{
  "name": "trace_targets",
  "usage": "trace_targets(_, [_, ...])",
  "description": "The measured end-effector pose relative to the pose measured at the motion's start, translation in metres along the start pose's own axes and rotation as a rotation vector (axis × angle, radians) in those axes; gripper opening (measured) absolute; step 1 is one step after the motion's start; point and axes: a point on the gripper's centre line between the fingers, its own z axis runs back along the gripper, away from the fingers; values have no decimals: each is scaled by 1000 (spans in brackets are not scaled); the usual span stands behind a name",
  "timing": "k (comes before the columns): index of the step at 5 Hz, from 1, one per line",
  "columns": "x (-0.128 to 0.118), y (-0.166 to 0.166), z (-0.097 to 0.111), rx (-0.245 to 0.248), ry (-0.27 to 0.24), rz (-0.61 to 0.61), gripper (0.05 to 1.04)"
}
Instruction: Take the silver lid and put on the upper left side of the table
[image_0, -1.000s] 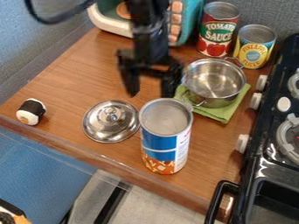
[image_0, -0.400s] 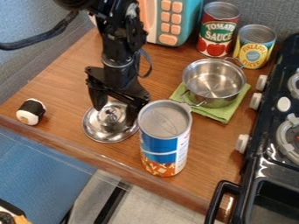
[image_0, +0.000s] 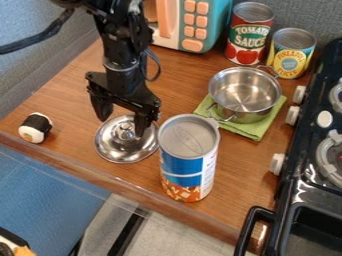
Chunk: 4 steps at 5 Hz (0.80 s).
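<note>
Camera view is showing a wooden table (image_0: 70, 82) extending beneath the jaws. A black stove (image_0: 294, 187) is standing well to their right in view, a toy microwave (image_0: 175, 30) beyond them. The black gripper (image_0: 121, 126) is hanging down, its jaws standing open. A tall can (image_0: 190, 160) is standing near them, on the right; a pot (image_0: 244, 95) is sitting farther right. The silver lid (image_0: 119, 152) is lying on the table directly below the jaws. A toy sushi roll (image_0: 35, 127) is resting to their left.
</note>
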Motion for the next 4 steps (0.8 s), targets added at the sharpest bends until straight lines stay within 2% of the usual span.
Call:
trace_targets(2, [0, 2, -4, 1, 21, 17, 370])
trace_targets(3, [0, 1, -4, -4, 16, 23, 212])
trace_targets(4, [0, 0, -4, -10, 18, 28, 449])
